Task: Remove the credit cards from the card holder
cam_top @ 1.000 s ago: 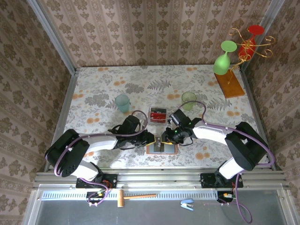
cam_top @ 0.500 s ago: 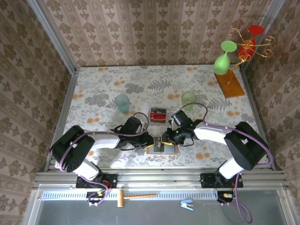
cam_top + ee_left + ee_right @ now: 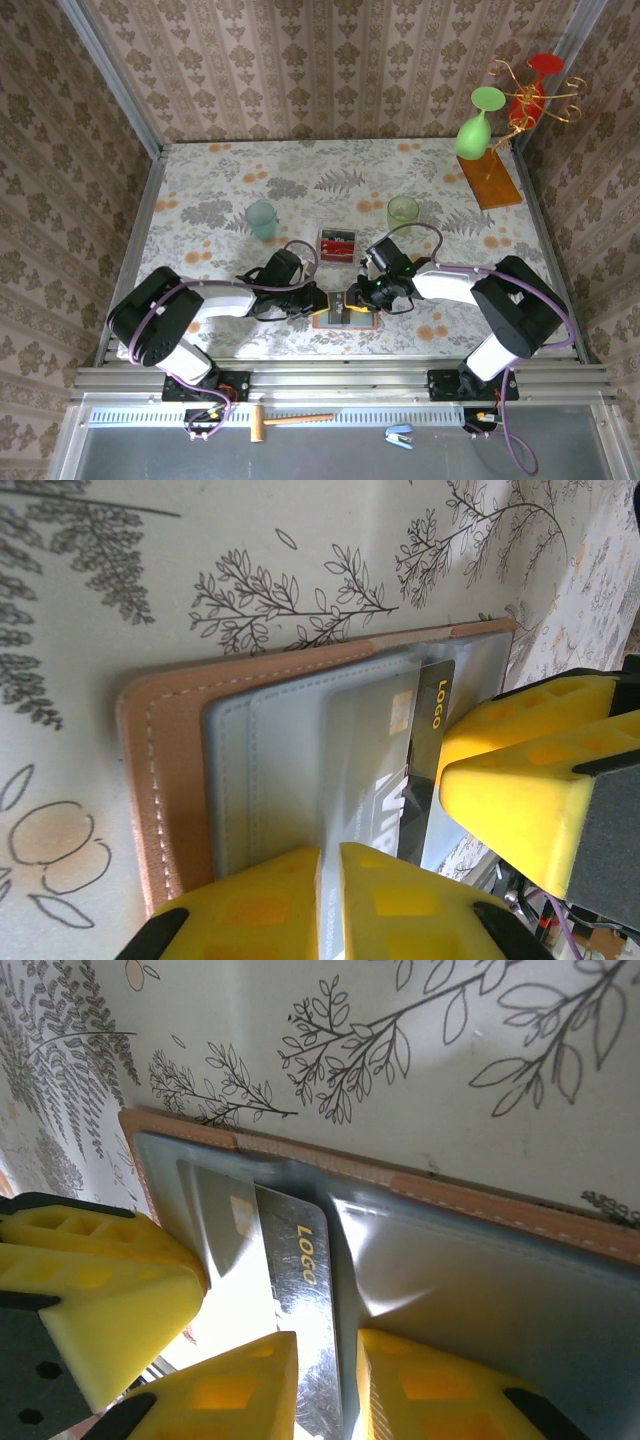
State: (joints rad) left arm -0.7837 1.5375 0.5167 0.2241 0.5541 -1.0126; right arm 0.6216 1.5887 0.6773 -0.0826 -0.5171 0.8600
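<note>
The tan card holder [image 3: 343, 318] lies open near the table's front edge, its leather border [image 3: 175, 780] around grey-blue pockets [image 3: 480, 1200]. A black credit card [image 3: 432, 730] with gold "LOGO" lettering sticks partway out of one pocket; its glossy face [image 3: 300, 1260] runs between my right fingers. My left gripper [image 3: 330, 880] is closing on a thin pocket layer at the holder's left half [image 3: 327, 299]. My right gripper [image 3: 322, 1380] meets it from the right [image 3: 356, 297], still open around the card's exposed edge. The two grippers almost touch.
A small clear box [image 3: 338, 244] with red cards stands just behind the holder. Farther back are a teal cup [image 3: 261, 219] and a green cup [image 3: 403, 213]. A wooden stand [image 3: 490, 180] with stemmed glasses sits back right. The table's front rail [image 3: 340, 372] is close.
My left arm has drawn in slightly and its jaws have closed a little more on the pocket. The right gripper has not moved sideways. The card holder has not moved.
</note>
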